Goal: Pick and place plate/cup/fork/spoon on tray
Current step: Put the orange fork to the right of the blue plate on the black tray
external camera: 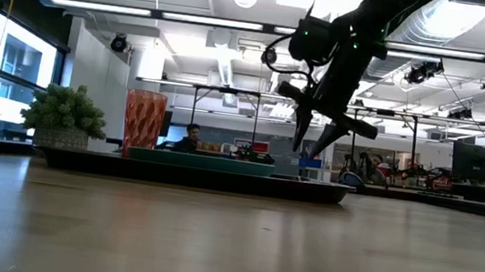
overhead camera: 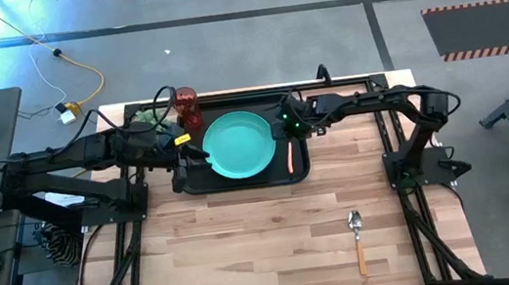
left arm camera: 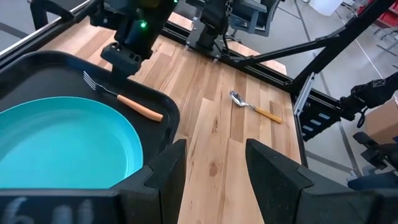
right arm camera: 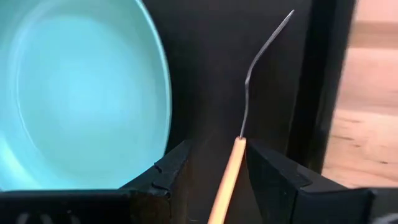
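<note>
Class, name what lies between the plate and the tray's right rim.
The fork lies on the tray floor beside the plate, seen in the high view.

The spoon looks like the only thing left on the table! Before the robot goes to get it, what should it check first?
1. Plate on tray: ok.
2. Cup standing at the tray's back corner: ok.
3. Fork lying on the tray beside the plate: ok.
4. Right gripper clear of the fork: not yet, fingers part open with the handle between them.
5. Spoon alone on bare wood near the front: ok.
6. Left gripper empty: ok, fingers open.
</note>
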`<state>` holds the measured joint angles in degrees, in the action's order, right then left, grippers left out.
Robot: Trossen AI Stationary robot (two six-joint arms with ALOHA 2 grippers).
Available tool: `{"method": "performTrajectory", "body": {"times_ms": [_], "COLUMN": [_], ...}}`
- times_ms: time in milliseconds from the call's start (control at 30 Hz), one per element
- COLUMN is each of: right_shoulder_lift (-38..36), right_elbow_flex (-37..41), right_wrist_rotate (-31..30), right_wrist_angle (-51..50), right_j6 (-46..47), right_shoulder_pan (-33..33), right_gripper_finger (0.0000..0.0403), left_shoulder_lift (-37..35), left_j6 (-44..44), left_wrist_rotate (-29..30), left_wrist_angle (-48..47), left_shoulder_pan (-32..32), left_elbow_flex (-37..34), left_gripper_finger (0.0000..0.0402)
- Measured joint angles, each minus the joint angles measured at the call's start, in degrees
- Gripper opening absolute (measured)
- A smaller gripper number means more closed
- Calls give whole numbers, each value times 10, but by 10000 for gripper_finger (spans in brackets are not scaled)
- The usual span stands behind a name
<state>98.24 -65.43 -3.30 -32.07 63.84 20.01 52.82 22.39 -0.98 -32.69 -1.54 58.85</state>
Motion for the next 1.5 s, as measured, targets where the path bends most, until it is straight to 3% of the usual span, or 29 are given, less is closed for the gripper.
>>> {"method": "performTrajectory", "body": {"times_ms": [733, 1500], "right_shoulder_lift": [7, 81], "right_elbow_flex": [0, 0], "right_wrist_rotate": [19, 36], "right_wrist_angle": [-24, 0], "right_j6": [2, 2], "right_shoulder_pan": [-14, -14], "right_gripper_finger": [138, 138], "left_shoulder_lift": [0, 0], "left_j6": [0, 0], "left_wrist_rotate": [19, 19], "left_wrist_angle": [14, 30], "left_shoulder_pan": [0, 0], "left_elbow_flex": [0, 0], "left_gripper_finger": [156, 156]}}
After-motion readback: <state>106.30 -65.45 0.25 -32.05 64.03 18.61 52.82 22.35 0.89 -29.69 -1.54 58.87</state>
